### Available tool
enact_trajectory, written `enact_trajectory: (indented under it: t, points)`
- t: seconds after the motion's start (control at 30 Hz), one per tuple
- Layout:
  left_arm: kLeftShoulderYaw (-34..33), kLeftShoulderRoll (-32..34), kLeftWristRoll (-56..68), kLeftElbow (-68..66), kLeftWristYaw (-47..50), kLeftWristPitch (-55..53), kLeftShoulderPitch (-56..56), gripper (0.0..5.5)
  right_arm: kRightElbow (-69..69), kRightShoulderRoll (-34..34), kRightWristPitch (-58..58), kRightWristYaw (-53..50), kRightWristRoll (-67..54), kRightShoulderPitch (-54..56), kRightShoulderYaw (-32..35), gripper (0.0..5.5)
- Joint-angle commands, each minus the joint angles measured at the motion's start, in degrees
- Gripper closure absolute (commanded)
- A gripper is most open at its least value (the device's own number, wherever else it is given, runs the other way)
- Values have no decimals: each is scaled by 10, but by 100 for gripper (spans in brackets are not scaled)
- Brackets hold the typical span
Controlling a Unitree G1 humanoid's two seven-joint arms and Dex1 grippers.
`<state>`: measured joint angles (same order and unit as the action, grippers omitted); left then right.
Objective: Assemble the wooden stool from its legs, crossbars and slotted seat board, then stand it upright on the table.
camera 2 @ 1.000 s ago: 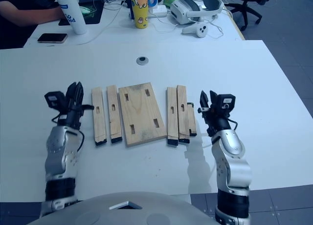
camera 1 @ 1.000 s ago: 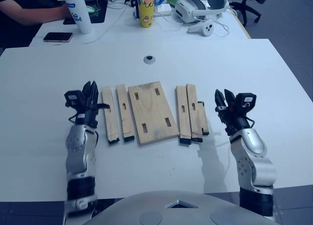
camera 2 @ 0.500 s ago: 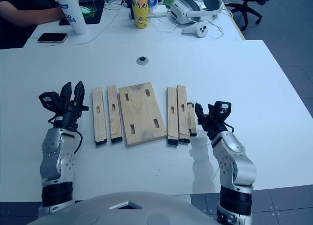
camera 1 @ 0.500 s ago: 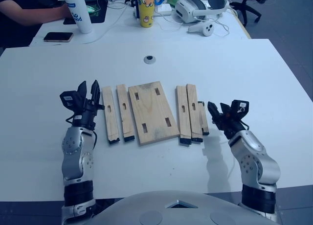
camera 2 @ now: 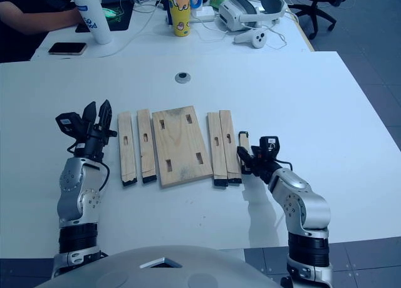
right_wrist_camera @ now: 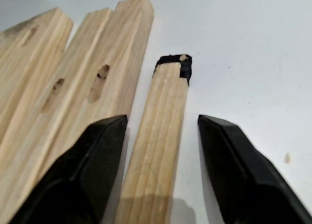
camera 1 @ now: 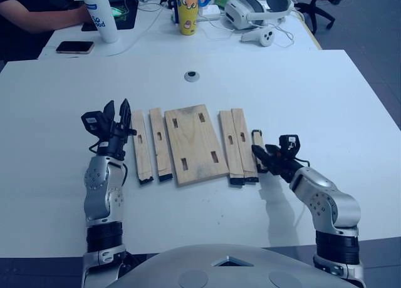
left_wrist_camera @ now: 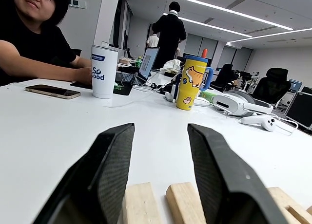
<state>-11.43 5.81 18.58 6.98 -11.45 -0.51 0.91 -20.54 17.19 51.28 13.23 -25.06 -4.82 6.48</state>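
The left arm holds its forearm above the white table (camera 1: pixel 313 87). Its wrist is raised, so that the left gripper (camera 1: pixel 118 104) points about level and away from the robot, just beside the outermost left leg (camera 1: pixel 140 144). Its jaws stand apart with nothing between them. The right forearm lies low and angled inward. The right gripper (camera 2: pixel 241 155) is level with the tabletop, its jaws apart and set either side of the middle of a short crossbar (right_wrist_camera: pixel 158 136). A gap shows on each side of the crossbar.

All parts lie flat in one row, their long axes running from the robot toward the far edge of the table. The slotted seat board (camera 1: pixel 195 143) is in the middle, turned slightly. A second left leg (camera 1: pixel 160 143) lies between it and the outermost leg. Two right legs (camera 1: pixel 230 147) (camera 1: pixel 243 144) lie side by side and touching, with the crossbar just beside them. The legs' dark-capped ends face the robot, and the crossbar's dark cap points away from the right gripper.

The row sits well apart from every table edge. A round grommet (camera 1: pixel 192 76) lies beyond it. On the desk behind are a tumbler (camera 1: pixel 100 12), a phone (camera 1: pixel 74 47), a yellow mug (camera 1: pixel 187 9) and a headset (camera 1: pixel 260 6).
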Motion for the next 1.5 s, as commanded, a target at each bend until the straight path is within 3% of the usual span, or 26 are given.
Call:
enact_trajectory:
  t: [0.03, 0.43, 0.8, 1.03, 1.2, 1.5]
  points:
    - [-1, -2, 5, -7, -4, 2, -1, 349, 16, 28, 38, -6, 34, -13, -41, 279]
    - [6, 4, -46, -47, 36, 9, -32, 349, 26, -23, 71, -72, 73, -18, -61, 279]
    - [3, 8, -98, -95, 81, 8, -72, 346, 68, -24, 28, -88, 110, -6, -45, 420]
    - [-17, 2, -68, -122, 84, -12, -96, 346, 89, -7, -152, -62, 143, 65, -38, 420]
    - [-8, -6, 81, -83, -21, -133, -127, 346, 75, -13, -276, 3, 123, 126, -40, 420]
    - [-13, -29, 354, 2, -15, -435, -173, 346, 61, -23, -338, 128, 89, 134, -114, 420]
